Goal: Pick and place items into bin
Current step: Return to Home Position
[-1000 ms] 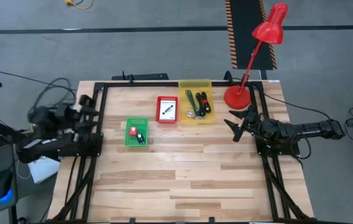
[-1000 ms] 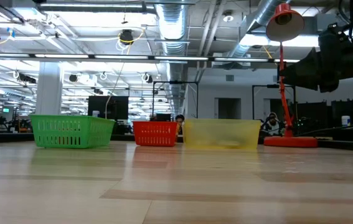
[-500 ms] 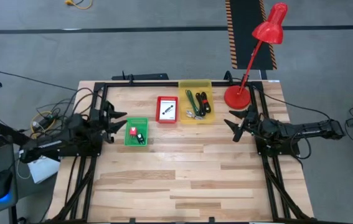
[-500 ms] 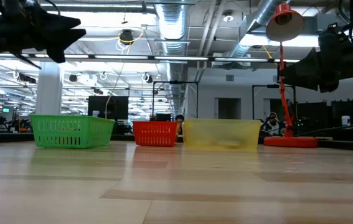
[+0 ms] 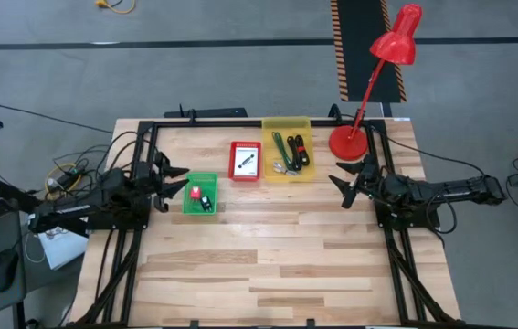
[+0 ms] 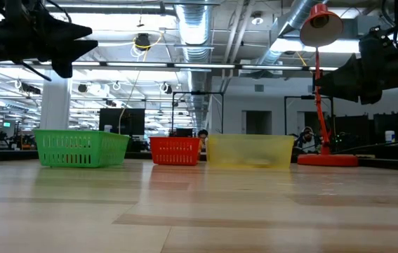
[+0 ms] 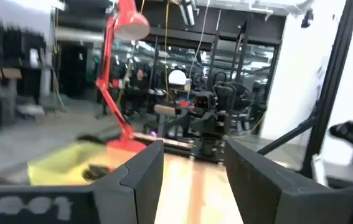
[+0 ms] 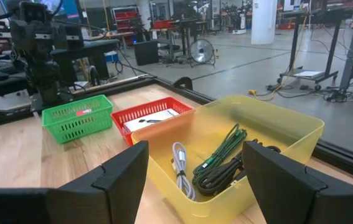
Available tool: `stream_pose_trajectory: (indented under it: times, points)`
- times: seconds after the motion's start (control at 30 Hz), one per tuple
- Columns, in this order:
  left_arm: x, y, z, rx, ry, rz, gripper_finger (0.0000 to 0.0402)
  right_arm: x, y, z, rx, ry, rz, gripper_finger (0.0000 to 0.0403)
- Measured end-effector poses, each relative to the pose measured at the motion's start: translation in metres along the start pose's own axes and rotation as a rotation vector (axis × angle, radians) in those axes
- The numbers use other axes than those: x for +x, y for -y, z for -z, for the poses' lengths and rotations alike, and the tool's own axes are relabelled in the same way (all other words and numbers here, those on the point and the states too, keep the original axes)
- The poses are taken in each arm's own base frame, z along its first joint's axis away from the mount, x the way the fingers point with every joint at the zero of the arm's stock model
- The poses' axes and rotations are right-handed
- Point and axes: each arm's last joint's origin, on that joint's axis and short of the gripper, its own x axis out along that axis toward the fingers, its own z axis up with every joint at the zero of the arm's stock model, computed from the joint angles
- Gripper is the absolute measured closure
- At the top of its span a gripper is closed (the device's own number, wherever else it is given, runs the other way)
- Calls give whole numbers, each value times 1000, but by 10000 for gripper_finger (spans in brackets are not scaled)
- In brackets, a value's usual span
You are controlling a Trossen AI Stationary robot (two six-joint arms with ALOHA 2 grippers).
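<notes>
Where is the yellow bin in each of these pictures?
High view: yellow bin at the table's far edge, beside the base of the red lamp.
Low view: bin right of centre, lamp base beside it.
Left wrist view: bin a yellow blur across the table, by the lamp base.
Right wrist view: bin close up, filling the middle.
Landmark: the red lamp, missing only from the right wrist view.

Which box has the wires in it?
Find the tall red lamp at the far edge of the table. Right beside its base sits the yellow bin. Unlike the red bin and green bin, it is see-through and holds coiled cables.
</notes>
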Motion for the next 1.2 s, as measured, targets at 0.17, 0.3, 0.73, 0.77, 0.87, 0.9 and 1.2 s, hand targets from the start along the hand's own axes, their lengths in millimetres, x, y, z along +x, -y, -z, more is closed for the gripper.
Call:
stream_pose_trajectory:
  times: [0.17, 0.3, 0.73, 0.77, 0.87, 0.9, 1.2]
  points:
    - [0, -1, 7, -125, -73, -17, 244, 0, 0, 0, 0, 0, 0, 148]
    - [-1, -3, 17, -137, -171, -40, 244, 0, 0, 0, 0, 0, 0, 148]
    - [-2, -4, 21, -136, -225, -93, 244, 0, 0, 0, 0, 0, 0, 148]
    - [-2, -4, 21, -136, -226, -93, 244, 0, 0, 0, 0, 0, 0, 148]
    - [-2, -4, 21, -137, -226, -93, 244, 0, 0, 0, 0, 0, 0, 148]
    - [-2, -4, 21, -137, -227, -92, 244, 0, 0, 0, 0, 0, 0, 148]
    - [-2, -4, 21, -137, -229, -90, 244, 0, 0, 0, 0, 0, 0, 148]
